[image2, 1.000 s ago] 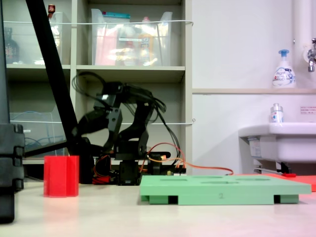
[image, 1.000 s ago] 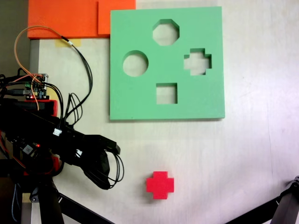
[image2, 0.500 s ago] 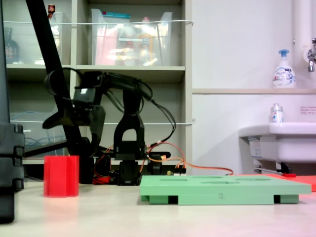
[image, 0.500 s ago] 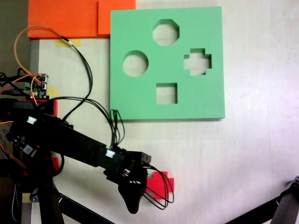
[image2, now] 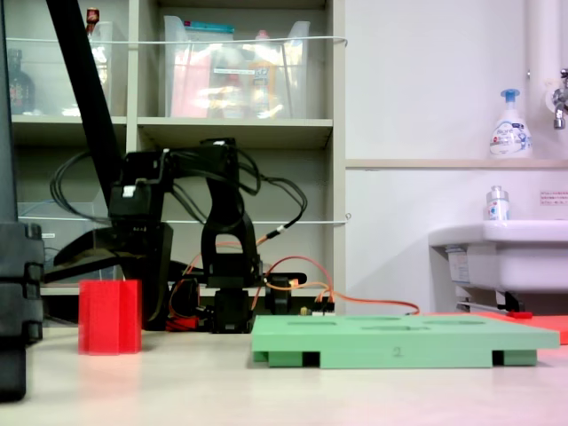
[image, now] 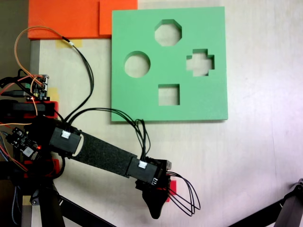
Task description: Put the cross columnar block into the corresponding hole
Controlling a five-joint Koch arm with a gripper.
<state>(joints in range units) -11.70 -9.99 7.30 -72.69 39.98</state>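
Orange foam sheets (image: 71,19) at top-left corner beside me, soap bottle (image2: 510,124) on ledge, white sink (image2: 506,257) below, shelf bins (image2: 235,67) behind

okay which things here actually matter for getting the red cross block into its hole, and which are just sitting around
Part of the job:
red cross block
plus-shaped hole
green board
gripper

Lying about:
orange foam sheets
soap bottle
sink
shelf bins

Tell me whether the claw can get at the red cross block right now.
Probably yes: the claw sits directly over the red cross block, which stands alone on the table, nothing crowding it.
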